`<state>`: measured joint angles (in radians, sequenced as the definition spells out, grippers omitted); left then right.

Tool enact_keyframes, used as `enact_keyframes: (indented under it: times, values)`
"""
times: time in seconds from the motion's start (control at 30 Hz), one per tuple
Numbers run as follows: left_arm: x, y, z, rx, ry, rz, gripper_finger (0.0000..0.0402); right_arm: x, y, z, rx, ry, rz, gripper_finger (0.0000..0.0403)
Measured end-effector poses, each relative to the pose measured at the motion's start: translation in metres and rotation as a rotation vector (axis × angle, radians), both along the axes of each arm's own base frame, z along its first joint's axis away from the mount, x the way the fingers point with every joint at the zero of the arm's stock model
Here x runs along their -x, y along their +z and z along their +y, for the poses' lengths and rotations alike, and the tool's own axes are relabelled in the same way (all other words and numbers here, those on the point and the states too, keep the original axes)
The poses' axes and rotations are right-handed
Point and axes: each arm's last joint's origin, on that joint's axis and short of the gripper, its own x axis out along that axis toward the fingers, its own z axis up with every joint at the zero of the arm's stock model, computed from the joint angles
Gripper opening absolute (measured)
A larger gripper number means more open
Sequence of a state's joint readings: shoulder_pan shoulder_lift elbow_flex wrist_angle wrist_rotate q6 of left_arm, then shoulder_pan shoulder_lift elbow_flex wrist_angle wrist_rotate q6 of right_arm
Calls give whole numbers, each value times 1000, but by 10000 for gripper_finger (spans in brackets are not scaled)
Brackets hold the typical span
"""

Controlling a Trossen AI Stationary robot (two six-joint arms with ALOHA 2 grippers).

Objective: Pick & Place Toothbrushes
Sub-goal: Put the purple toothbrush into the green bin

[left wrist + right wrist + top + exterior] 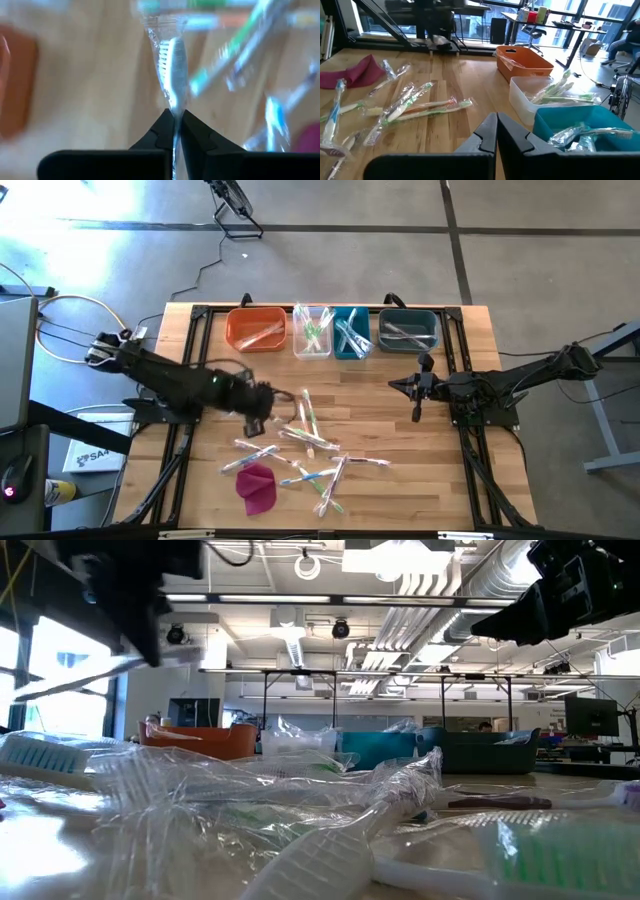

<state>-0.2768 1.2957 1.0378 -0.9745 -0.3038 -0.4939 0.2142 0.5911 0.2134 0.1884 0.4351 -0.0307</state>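
Many toothbrushes in clear wrappers lie in a loose pile (pixel 310 442) on the wooden table's middle, also seen in the right wrist view (pixel 405 107). My left gripper (pixel 266 410) hovers over the pile's left side, pointing steeply down, shut on one white-handled wrapped toothbrush (pixel 171 60). At the table's right my right gripper (pixel 398 386) hangs above the wood, shut with nothing in it (pixel 496 125). It points toward the pile. My left gripper pinches the wrapped toothbrush between its two fingers, on the neck just behind the bristle head (pixel 175 107). The brush lies along the fingers. Its head sticks out past the fingertips and its handle runs back between them. It looks lifted clear of the table.
Along the far edge stand an orange bin (pixel 256 330), a clear bin (pixel 312 332), a teal bin (pixel 351 333) and a dark grey bin (pixel 408 330), each holding wrapped toothbrushes. A magenta cloth lump (pixel 257 486) lies near the front left. Black rails frame the table.
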Motion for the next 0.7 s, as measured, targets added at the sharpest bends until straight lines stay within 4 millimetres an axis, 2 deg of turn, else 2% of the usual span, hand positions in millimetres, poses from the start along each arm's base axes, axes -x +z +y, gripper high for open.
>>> enact_keyframes:
  times: [0.23, 0.37, 0.53, 0.7]
  values:
    - [-35, 15, 57, -83, -176, -230, 13, 0, 0, 0, -1, 0, -3, 4]
    - [-48, 27, 88, -110, -238, -411, 13, 0, 1, 0, -35, -6, -19, 4]
    - [-55, 45, 116, -146, -291, -625, 13, 0, 1, 0, -127, -22, -39, 4]
    - [-52, 57, 145, -165, -260, -763, 14, -2, -2, 0, -180, -34, -31, 4]
